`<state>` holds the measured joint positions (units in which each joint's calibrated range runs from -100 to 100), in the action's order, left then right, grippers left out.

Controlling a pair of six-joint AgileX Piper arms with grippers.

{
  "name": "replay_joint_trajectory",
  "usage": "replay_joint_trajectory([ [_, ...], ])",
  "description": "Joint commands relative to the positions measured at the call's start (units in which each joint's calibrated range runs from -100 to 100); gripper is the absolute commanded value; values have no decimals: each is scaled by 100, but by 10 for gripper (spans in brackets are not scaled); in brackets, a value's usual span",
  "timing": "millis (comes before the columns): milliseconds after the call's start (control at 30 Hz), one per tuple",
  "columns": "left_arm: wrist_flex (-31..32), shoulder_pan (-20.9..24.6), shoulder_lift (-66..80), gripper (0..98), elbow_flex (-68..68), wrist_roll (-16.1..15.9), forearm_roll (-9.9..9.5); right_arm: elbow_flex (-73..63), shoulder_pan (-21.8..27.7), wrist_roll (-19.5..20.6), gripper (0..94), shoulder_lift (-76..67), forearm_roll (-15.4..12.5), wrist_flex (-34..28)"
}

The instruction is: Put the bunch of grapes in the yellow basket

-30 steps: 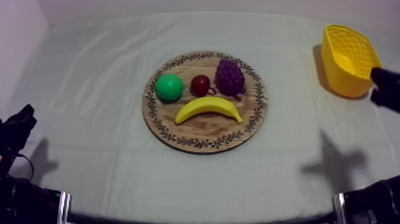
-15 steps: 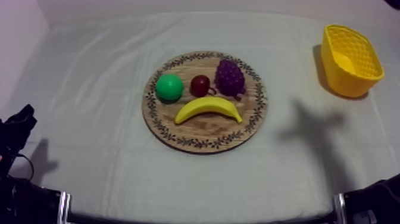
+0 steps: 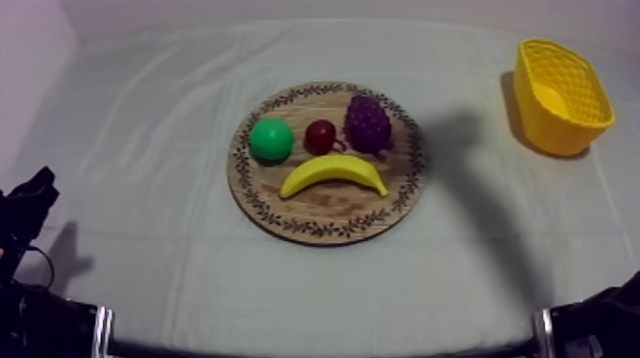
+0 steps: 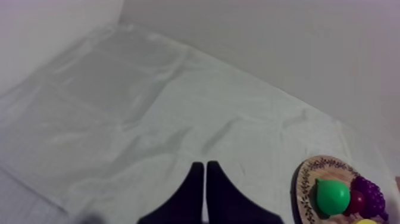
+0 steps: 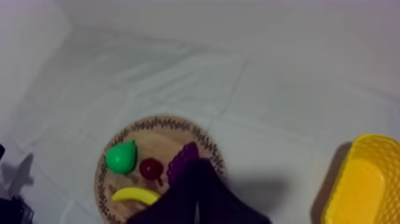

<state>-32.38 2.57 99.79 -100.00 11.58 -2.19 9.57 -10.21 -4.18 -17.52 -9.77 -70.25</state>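
The purple bunch of grapes [image 3: 368, 122] lies at the back right of the round wooden board [image 3: 329, 221], beside a small red fruit [image 3: 320, 136]. The yellow basket [image 3: 560, 95] stands at the far right of the table. In the right wrist view my right gripper [image 5: 199, 171] hangs high above the board with its fingers together, its tip over the grapes [image 5: 181, 162]; the basket [image 5: 363, 182] lies off to the side. My left gripper [image 3: 30, 198] rests low at the left and is shut [image 4: 205, 174], holding nothing.
A green pear [image 3: 271, 139] and a banana [image 3: 333, 173] share the board with the grapes. A dark shadow [image 3: 457, 143] falls on the cloth between board and basket. Part of the right arm [image 3: 610, 319] shows at the table's front right corner.
The right gripper, seen beside the basket a second ago, has left the top view. Its shadow has slid left across the cloth towards the board. The fruit and the left arm stayed put.
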Motion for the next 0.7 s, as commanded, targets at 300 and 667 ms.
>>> replay_joint_trajectory([
  [300,-3,0,-5,1,0,2,-3,-111,-520,619,5,1265,467,-109],
  [667,-3,0,-5,1,0,-2,-3,-150,-902,1119,41,1618,754,-71],
])
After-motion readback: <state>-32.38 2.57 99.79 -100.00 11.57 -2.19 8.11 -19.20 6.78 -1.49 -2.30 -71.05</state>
